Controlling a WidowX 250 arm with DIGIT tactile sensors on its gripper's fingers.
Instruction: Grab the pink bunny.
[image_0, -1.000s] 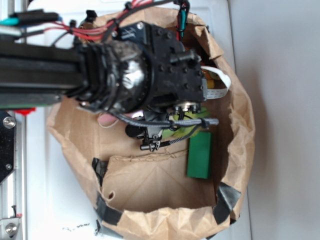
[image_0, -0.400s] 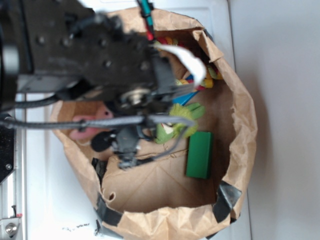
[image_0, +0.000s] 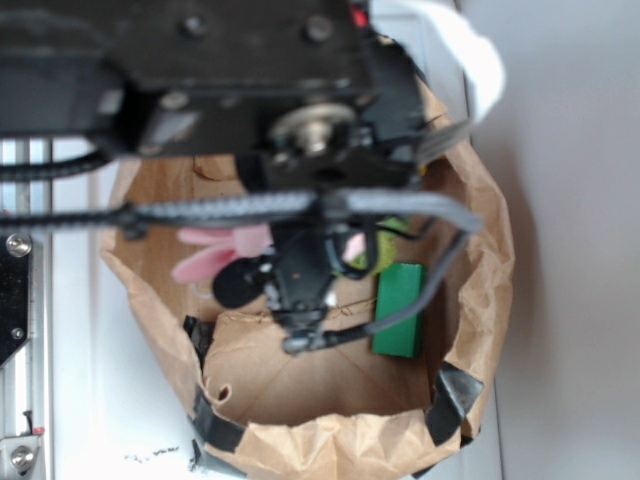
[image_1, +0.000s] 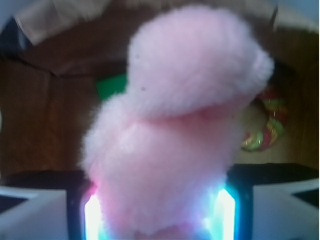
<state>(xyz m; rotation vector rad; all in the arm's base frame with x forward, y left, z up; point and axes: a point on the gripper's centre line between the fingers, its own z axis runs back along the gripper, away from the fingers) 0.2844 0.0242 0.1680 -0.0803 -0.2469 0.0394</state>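
Wrist view: hand (image_1: 160, 220) clamps the pink bunny (image_1: 172, 120), raised clear of the paper bag's (image_0: 480, 250) walls.

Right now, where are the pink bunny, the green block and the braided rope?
pink bunny (image_1: 175, 135): wrist view, on its fuzzy body.
green block (image_0: 400, 308): exterior view, on its top face.
braided rope (image_1: 267, 127): wrist view, on its striped curve behind the bunny.

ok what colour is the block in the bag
Green block, clearest in the exterior view.
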